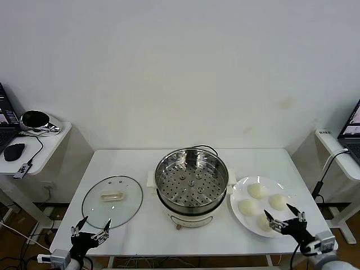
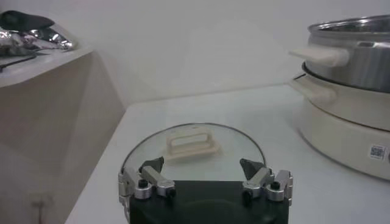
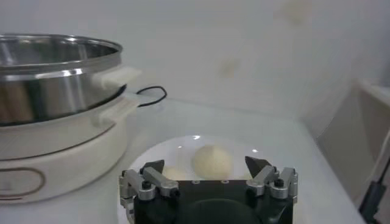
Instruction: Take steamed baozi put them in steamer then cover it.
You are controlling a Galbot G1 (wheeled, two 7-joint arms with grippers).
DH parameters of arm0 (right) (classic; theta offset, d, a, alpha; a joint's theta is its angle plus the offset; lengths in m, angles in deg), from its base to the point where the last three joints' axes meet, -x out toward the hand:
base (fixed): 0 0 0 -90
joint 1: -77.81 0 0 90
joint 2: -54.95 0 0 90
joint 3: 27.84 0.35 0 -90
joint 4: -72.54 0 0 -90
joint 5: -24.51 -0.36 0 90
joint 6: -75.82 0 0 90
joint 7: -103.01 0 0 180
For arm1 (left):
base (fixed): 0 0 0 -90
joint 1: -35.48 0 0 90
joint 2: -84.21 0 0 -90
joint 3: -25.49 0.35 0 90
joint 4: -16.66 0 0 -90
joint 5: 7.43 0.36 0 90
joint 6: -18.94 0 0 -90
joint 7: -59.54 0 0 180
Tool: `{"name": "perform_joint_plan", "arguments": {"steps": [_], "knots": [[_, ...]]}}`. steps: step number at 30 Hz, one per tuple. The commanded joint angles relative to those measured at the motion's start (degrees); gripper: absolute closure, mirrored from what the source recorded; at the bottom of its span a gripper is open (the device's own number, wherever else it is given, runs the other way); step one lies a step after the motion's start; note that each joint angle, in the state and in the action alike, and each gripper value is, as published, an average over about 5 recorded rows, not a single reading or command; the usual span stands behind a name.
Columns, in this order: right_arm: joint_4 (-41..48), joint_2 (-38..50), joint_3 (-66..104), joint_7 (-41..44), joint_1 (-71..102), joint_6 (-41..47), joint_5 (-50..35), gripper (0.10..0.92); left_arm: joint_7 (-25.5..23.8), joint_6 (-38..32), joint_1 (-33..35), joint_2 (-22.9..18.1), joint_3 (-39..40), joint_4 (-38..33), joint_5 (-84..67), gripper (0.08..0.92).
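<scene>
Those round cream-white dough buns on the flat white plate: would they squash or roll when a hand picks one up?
Probably squashy: the round cream-white dough buns look smooth and puffy, so a hard pinch might dent them. They seem light. Being rounded, a nudged one could roll across the flat white plate, which has only a low rim.
</scene>
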Motion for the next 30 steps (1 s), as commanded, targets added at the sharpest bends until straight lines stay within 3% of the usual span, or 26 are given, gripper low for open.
{"name": "perform_joint_plan", "arguments": {"steps": [1,8,15,23,30], "knots": [[-0.06,10.77,2.87,7.62,-6.62,5.95,9.12,0.203,0.24,-0.22,1.11,-0.55,0.14,-1.04,1.02,0.177],[6.45,24.65,-7.98,29.62,-24.44,7.97,22.31,0.203,0.39,-0.26,1.83,-1.84,0.08,-2.76,2.09,0.177],[17.49,28.47,-38.65,48.02,-57.98,0.26,36.57,0.203,0.73,-0.76,2.78,-3.46,-0.34,-3.98,2.53,0.177],[28.13,24.89,-74.86,54.79,-85.69,-3.32,38.11,0.203,0.68,-1.22,3.79,-4.79,-1.02,-5.44,2.81,0.177],[36.0,18.8,-82.49,55.45,-87.43,-5.78,39.26,0.203,0.41,-1.7,3.77,-5.16,-1.9,-5.91,2.42,0.177]]}}
